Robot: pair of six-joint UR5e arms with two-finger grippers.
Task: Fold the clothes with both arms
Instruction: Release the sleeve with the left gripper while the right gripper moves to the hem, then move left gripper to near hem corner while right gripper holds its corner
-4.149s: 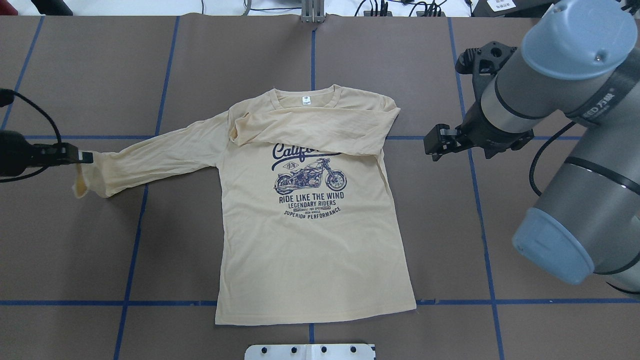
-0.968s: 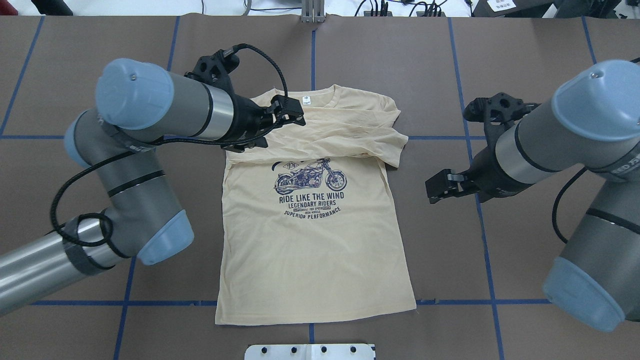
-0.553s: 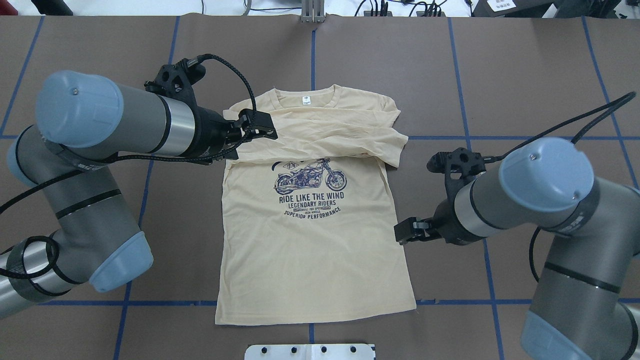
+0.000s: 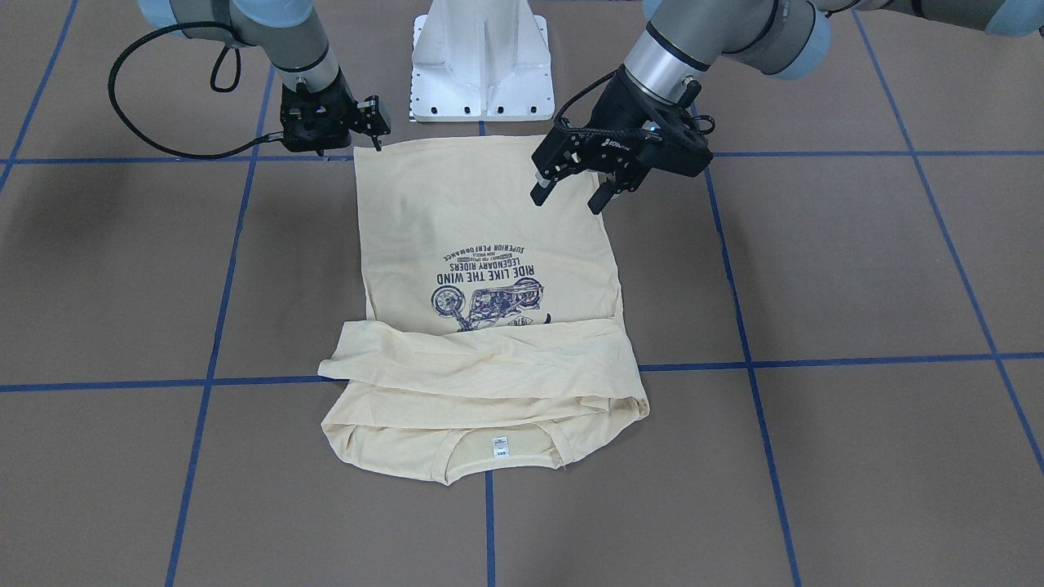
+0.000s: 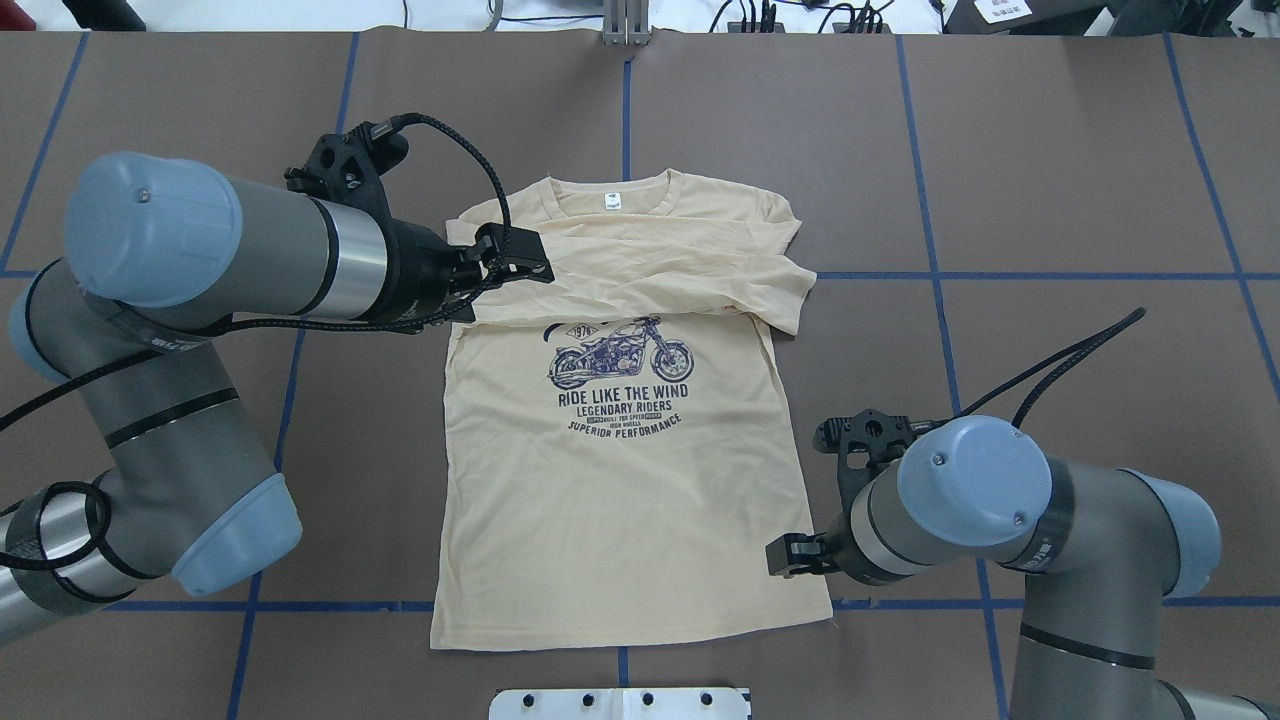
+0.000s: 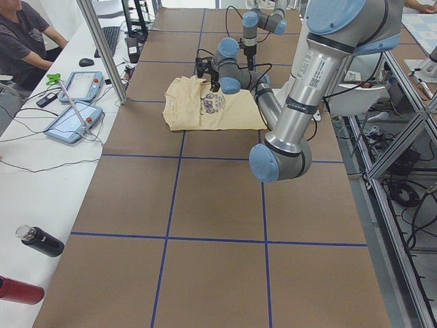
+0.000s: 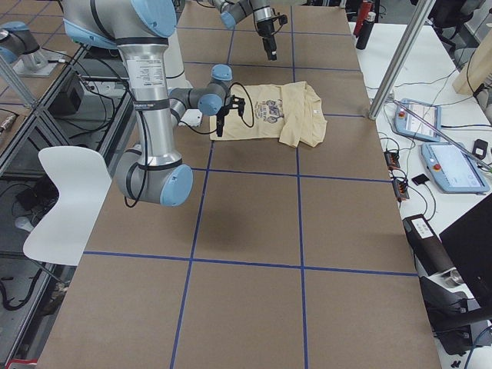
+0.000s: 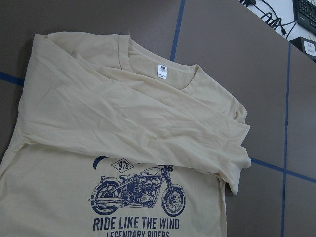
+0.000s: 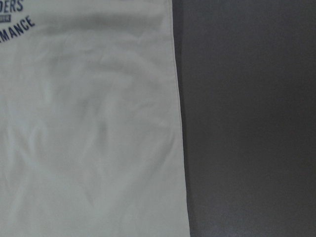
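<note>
The cream-yellow shirt (image 5: 620,480) lies flat, print up, with both sleeves (image 5: 680,275) folded across the chest and covering the top of the print. Its white neck label (image 5: 611,201) points away from the robot. My left gripper (image 5: 520,258) hangs open high above the shirt's left shoulder, both fingers spread and holding nothing (image 4: 568,196). From its wrist view the folded sleeves (image 8: 123,128) show from well above. My right gripper (image 5: 783,557) is low at the shirt's right side seam just above the hem corner (image 4: 377,124), open as far as I can see, with nothing in it.
The white pedestal base (image 4: 481,65) stands just behind the hem. Blue tape lines (image 5: 930,275) cross the brown table cover. A side bench with tablets (image 6: 72,123), bottles (image 6: 41,240) and a seated person (image 6: 24,37) runs past a metal pole (image 6: 102,51).
The left sleeve, earlier stretched out left in my left gripper, now lies across the chest, released. My left gripper moved inward and rose; my right arm swung down to the hem's right corner.
</note>
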